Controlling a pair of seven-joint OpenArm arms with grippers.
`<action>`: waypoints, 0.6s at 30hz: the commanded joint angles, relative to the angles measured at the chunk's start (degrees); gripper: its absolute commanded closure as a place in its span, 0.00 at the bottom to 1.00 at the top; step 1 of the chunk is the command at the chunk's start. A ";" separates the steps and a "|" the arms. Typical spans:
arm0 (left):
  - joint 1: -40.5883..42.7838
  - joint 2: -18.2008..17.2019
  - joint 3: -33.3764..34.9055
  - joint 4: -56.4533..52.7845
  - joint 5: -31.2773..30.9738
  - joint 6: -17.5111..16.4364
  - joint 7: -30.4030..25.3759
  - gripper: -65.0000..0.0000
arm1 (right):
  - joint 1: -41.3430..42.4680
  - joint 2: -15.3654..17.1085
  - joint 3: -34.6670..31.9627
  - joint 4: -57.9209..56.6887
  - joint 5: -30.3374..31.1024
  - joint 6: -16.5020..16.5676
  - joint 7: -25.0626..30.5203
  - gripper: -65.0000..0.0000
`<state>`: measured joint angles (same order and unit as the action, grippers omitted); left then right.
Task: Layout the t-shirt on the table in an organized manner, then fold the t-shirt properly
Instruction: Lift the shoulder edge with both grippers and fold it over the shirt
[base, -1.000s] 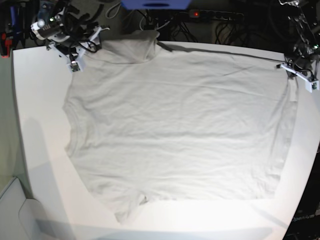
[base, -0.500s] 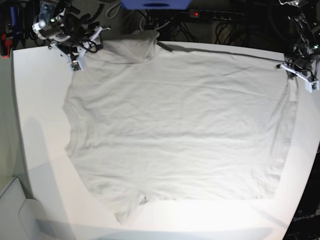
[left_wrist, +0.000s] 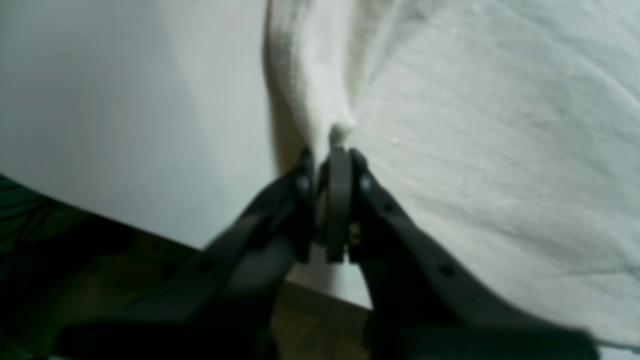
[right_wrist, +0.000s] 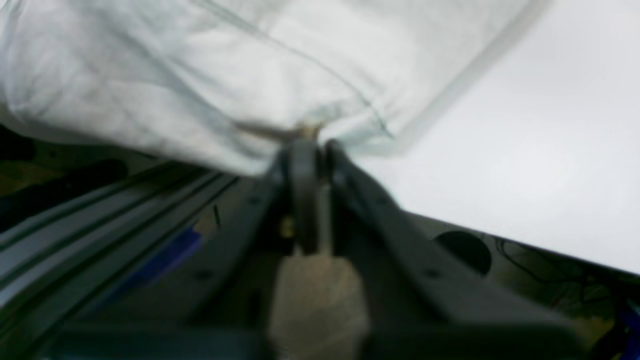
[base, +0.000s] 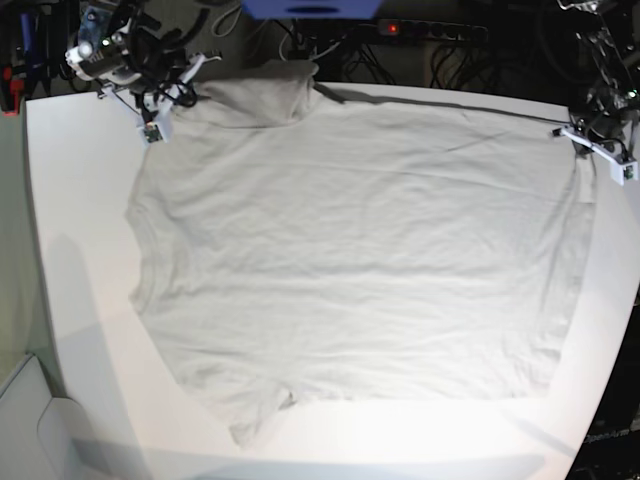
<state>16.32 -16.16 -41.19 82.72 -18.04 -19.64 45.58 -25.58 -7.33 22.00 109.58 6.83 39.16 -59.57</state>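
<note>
Left wrist view: the left gripper (left_wrist: 334, 150), 2 dark plastic fingers pressed together, pinches a small peak of the plain light grey-beige wrinkled cotton t-shirt (left_wrist: 500, 150). The cloth spreads up and to the right from the jaws, and a fold runs straight up from the pinch. Bare matte white table (left_wrist: 125, 110) lies to the left of the pinch; its edge cuts across just below.

Right wrist view: the right gripper (right_wrist: 307, 142) has its jaws shut on the shirt's hem (right_wrist: 350, 95). The fabric bulks up and to the left of the jaws, sagging past the table edge, while bare table (right_wrist: 525, 165) lies to the right. Grey rails and dark clutter sit below.

Base view: the t-shirt (base: 360, 260) lies spread across the white table (base: 70, 300), its long axis running across the view, one sleeve (base: 255, 410) near the front edge. The right gripper (base: 150, 128) holds the far-left corner, the left gripper (base: 585, 142) the far-right corner, well apart. Each arm is nearest its own corner. Nothing stands between them; cables and a power strip (base: 430, 30) lie behind the table. The coming move likely draws both corners toward the near edge.
</note>
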 joint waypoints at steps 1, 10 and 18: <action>-0.01 -0.85 -0.35 0.93 0.24 0.25 0.00 0.98 | -0.13 -0.01 0.02 0.62 0.33 0.84 -0.25 1.00; 0.17 -0.06 -0.52 3.74 0.15 0.34 0.09 0.98 | 1.36 0.17 0.02 2.64 0.42 0.84 -0.25 1.00; 0.26 0.30 -0.70 6.65 0.24 0.43 3.25 0.98 | 5.58 0.61 0.02 5.10 0.42 0.84 -2.89 1.00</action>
<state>16.58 -14.94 -41.52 88.40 -17.58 -19.55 49.84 -20.21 -6.98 21.98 113.65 6.76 39.16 -63.53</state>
